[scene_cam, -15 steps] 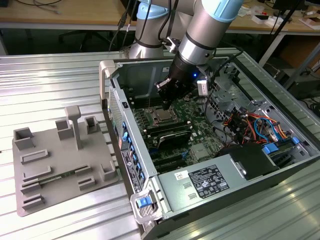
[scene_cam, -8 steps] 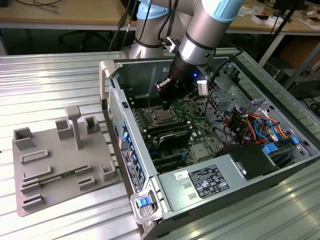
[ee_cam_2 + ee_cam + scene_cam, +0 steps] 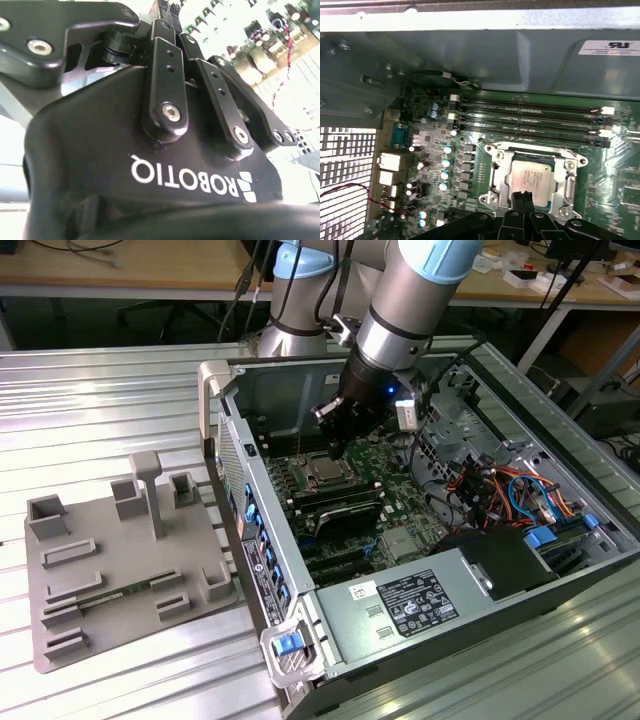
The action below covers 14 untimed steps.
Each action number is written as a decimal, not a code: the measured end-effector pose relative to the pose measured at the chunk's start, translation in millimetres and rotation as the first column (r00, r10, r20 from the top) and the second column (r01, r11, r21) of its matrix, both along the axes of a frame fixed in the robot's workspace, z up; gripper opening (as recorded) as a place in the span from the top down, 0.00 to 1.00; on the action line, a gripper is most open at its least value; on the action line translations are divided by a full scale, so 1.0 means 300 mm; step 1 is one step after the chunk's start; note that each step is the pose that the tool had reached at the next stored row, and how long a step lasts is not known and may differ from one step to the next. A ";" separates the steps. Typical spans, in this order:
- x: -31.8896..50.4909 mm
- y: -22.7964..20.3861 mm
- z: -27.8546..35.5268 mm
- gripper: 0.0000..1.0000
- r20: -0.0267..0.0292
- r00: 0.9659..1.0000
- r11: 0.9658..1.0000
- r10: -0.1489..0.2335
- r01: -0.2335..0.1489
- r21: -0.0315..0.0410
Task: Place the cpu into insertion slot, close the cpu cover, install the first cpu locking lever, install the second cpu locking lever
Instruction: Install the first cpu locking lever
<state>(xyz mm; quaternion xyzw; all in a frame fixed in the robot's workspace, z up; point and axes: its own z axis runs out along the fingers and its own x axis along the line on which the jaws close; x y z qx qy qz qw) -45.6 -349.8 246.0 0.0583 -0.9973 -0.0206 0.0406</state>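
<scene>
The pincer (image 3: 334,447) is hanging inside the open computer case (image 3: 600,570), just above the socket area of the green board (image 3: 400,505). In the first wrist view its fingertips (image 3: 522,199) are drawn together to a narrow point that is touching, or nearly touching, the near edge of the chip (image 3: 532,176). The pincer is clenched; no object is visible between the tips, so it is judged to be pressing or nudging rather than carrying.

The chip is lying flat in the socket (image 3: 506,175), its silver-grey top facing up, square to the surrounding metal frame (image 3: 495,172). That frame is sitting around the chip with the chip showing through its cut-out centre, which suggests the cover is already down; whether the locking levers are latched cannot be told.

The case is lying on its side on the ribbed metal surface (image 3: 100,390) so that the board is facing upward and the arm (image 3: 420,300) is reaching straight down. A grey fixture tray (image 3: 120,570) is resting beside the case on the exterior view's left, well apart from the pincer.
</scene>
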 end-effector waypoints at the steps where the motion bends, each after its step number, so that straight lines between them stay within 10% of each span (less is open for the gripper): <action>1: -0.001 0.000 0.000 0.89 0.023 1.000 1.000 0.000 0.000 0.000; 5: -0.001 0.000 0.000 0.89 0.025 1.000 1.000 0.000 0.000 -0.003; 7: -0.001 0.000 0.000 0.89 0.025 1.000 0.999 0.001 0.000 -0.037; 8: -0.001 0.000 0.000 0.89 0.025 1.000 0.999 0.001 0.000 -0.040; 14: -0.027 0.000 0.021 0.89 0.032 0.999 0.999 0.001 0.000 -0.040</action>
